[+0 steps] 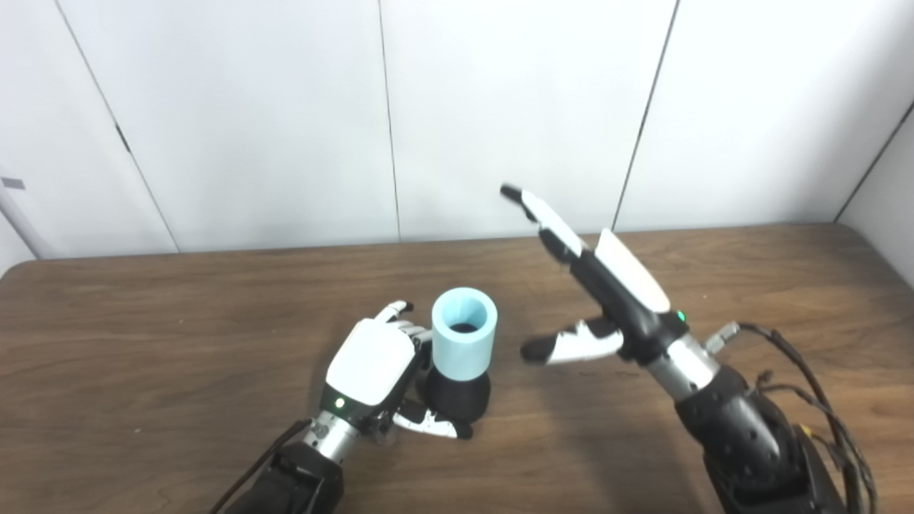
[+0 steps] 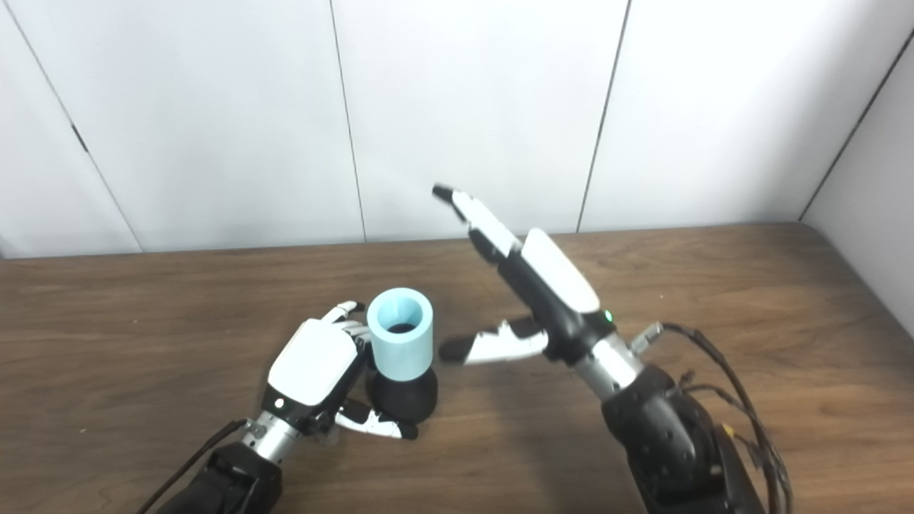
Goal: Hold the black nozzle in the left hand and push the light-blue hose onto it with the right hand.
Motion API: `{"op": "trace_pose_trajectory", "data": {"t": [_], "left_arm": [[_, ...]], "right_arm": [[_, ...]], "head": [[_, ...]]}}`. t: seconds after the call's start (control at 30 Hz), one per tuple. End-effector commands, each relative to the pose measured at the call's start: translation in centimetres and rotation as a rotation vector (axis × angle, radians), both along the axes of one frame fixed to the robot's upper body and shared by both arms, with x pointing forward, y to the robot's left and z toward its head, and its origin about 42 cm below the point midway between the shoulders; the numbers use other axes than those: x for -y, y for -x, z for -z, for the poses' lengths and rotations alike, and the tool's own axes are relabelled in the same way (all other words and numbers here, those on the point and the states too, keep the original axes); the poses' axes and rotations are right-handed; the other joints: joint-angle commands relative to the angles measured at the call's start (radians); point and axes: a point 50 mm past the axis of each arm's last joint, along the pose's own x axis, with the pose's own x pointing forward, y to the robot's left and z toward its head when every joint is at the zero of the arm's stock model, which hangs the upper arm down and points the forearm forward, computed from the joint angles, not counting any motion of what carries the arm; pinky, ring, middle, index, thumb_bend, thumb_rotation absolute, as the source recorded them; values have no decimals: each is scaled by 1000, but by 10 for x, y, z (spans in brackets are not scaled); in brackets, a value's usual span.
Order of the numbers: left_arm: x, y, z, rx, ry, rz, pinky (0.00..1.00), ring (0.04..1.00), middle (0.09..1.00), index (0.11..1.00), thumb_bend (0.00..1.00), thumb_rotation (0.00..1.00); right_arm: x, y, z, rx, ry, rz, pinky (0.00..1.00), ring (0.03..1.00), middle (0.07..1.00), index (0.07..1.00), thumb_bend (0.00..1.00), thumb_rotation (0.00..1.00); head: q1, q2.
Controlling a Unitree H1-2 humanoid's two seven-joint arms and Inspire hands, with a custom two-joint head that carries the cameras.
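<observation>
Nozzle [image 1: 458, 398] and hose [image 1: 464, 333] stand together left of centre on the wooden table [image 1: 750, 271], the largest thing here, with bare wood all round and every edge well away. The right hand [image 1: 607, 300], raised beside the hose and clear of it, has its fingers spread and holds nothing. The left hand [image 1: 375, 371] is wrapped round the black nozzle at the base. The light-blue hose sits upright on top, seemingly seated already. I'd say a straight downward press on its rim, nozzle held steady, would finish it best.
</observation>
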Motion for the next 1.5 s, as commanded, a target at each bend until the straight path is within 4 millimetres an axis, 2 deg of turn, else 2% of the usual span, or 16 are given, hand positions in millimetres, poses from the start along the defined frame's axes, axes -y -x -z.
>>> {"op": "trace_pose_trajectory", "data": {"t": [0.0, 0.2, 0.4, 0.83, 1.1, 1.23, 1.47], "left_arm": [[-6, 51, 72, -225, -97, 10, 817, 471, 421, 480, 504, 0], [-7, 51, 73, -229, -100, 9, 822, 471, 418, 481, 503, 0], [-7, 52, 72, -231, -100, 7, 827, 481, 422, 471, 503, 0], [-8, 51, 74, -220, -101, 10, 807, 469, 424, 473, 504, 0], [-7, 52, 73, -215, -100, 13, 805, 470, 421, 477, 503, 0], [-7, 52, 73, -217, -107, 16, 813, 477, 421, 471, 503, 0], [-6, 52, 75, -211, -104, 12, 809, 463, 423, 480, 504, 0]], "right_arm": [[-5, 12, -24, 137, 47, -23, 976, 1000, 1000, 1000, 902, 887], [-13, 32, -28, 244, 186, -28, 998, 1000, 1000, 981, 854, 814], [-17, 37, -26, 271, 283, -26, 999, 1000, 973, 924, 870, 788], [-26, 31, -25, 253, 362, -7, 989, 1000, 963, 911, 888, 775], [-34, 20, -18, 238, 391, 1, 1000, 1000, 956, 928, 877, 767], [-39, 16, -16, 237, 415, 4, 1000, 1000, 971, 934, 869, 795], [-47, 10, -5, 220, 421, -4, 1000, 1000, 953, 916, 880, 761]], "head": [[-2, 1], [-2, 1], [-1, 2], [-1, 2], [-2, 2], [-1, 2], [-1, 4]]}}
